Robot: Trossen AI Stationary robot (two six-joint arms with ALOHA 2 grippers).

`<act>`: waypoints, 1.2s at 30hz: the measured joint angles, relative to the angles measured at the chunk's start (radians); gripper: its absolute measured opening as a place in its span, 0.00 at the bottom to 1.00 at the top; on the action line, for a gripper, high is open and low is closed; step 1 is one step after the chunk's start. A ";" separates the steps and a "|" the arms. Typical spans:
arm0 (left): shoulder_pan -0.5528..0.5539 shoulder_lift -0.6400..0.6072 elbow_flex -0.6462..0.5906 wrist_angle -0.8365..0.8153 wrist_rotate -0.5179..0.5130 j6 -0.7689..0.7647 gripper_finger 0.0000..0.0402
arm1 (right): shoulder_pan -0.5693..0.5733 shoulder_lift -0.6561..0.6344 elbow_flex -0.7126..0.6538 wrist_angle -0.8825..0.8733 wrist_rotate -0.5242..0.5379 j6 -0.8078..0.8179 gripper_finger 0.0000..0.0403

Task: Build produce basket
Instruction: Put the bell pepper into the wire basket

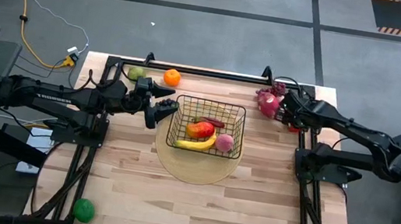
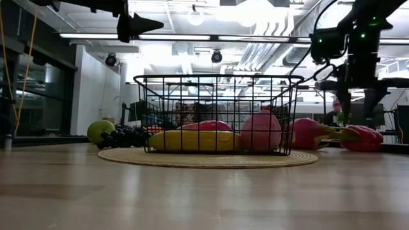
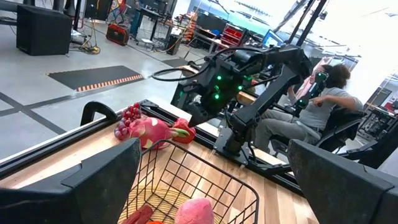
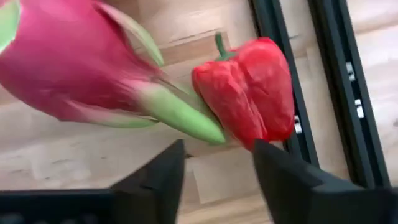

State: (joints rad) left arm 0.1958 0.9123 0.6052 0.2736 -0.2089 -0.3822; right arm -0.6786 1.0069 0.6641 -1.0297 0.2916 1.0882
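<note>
The black wire basket (image 1: pixel 206 125) stands on a round pale woven mat (image 1: pixel 194 170) at mid-table. Inside lie a yellow banana (image 1: pixel 196 144), a red-orange mango (image 1: pixel 199 130) and a pink peach (image 1: pixel 225 141). My left gripper (image 1: pixel 166 108) hovers open, raised, at the basket's left rim (image 3: pixel 186 152). My right gripper (image 4: pixel 217 163) is open above the table's far right, its fingers close to the pink dragon fruit (image 4: pixel 68 62) and a red pepper (image 4: pixel 252 93), touching neither. Red grapes (image 1: pixel 278 87) lie beside the dragon fruit (image 1: pixel 266 102).
An orange (image 1: pixel 171 77) and a green pear (image 1: pixel 136 73) rest near the far edge, left of the basket. Dark grapes (image 2: pixel 124 135) sit beside the pear (image 2: pixel 100 130). A green ball (image 1: pixel 84 209) lies at the near left corner. A seated person (image 3: pixel 311 112) shows beyond the table.
</note>
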 joint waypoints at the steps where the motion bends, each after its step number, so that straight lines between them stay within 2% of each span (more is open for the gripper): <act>1: 0.000 0.000 0.000 0.000 0.000 0.000 0.98 | -0.005 0.002 0.003 0.006 0.001 -0.035 0.51; 5: 0.000 0.000 0.000 0.000 0.000 0.000 0.98 | -0.018 0.017 0.050 -0.015 0.063 -0.103 0.68; 9: 0.000 0.000 0.000 0.000 0.000 0.000 0.98 | -0.039 0.051 0.081 -0.076 0.120 -0.094 0.75; 13: 0.000 0.000 0.000 0.000 0.000 0.000 0.98 | -0.073 0.099 0.081 -0.118 0.129 -0.021 0.76; 16: 0.000 0.000 0.000 0.000 0.000 0.000 0.98 | -0.096 0.131 0.080 -0.097 0.179 0.033 0.76; 18: 0.000 0.000 0.000 0.000 0.000 0.000 0.98 | -0.118 0.149 0.081 -0.059 0.174 0.043 0.76; 22: 0.000 0.000 0.000 0.000 0.000 0.000 0.98 | -0.147 0.184 0.081 0.002 0.119 0.026 0.76; 29: 0.000 0.000 0.000 0.000 0.000 0.000 0.98 | -0.188 0.237 0.081 -0.007 0.119 -0.041 0.76; 36: 0.000 0.000 0.000 0.000 0.000 0.000 0.98 | -0.199 0.302 0.080 0.043 0.054 -0.095 0.76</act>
State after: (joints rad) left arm 0.1955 0.9121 0.6052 0.2737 -0.2087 -0.3822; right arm -0.8772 1.3090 0.7444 -0.9872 0.3454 0.9931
